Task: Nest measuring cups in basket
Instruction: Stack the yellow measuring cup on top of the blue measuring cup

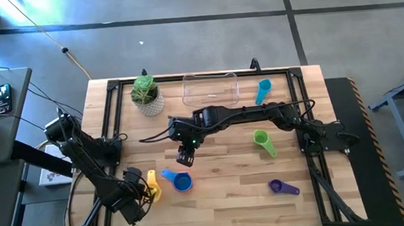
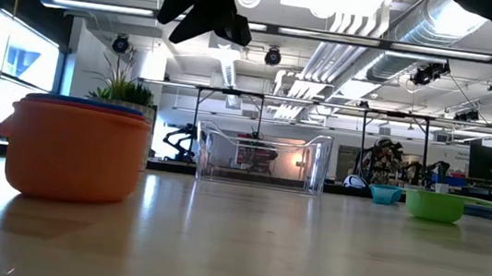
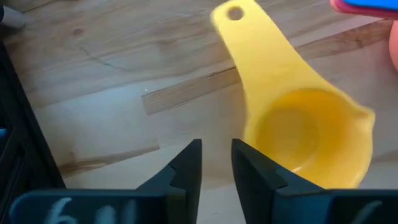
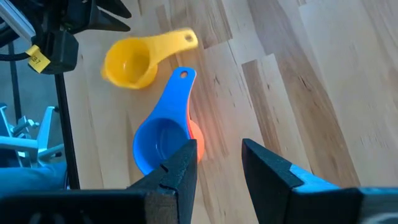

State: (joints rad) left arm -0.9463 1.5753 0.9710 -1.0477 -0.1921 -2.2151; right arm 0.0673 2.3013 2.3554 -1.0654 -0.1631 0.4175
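Note:
The clear basket [image 1: 211, 88] stands at the table's far side and holds nothing; it also shows in the low view [image 2: 262, 158]. A blue cup [image 1: 181, 181] sits nested in an orange cup [image 2: 73, 151] near the front left. A yellow cup [image 1: 152, 185] lies just left of them, bowl up. My right gripper [image 1: 185, 157] is open and hovers above the blue cup [image 4: 163, 134], raised off the table [image 2: 207, 8]. My left gripper [image 3: 216, 165] is open by a narrow gap right beside the yellow cup [image 3: 298, 124]. Green [image 1: 264, 143], purple [image 1: 284, 187] and light blue [image 1: 263, 90] cups lie on the right half.
A whitish pot with a green plant [image 1: 146, 96] stands left of the basket. A dark frame [image 1: 113, 84] runs along the table's edges. Bare wood shows in the table's middle and near side between the cups.

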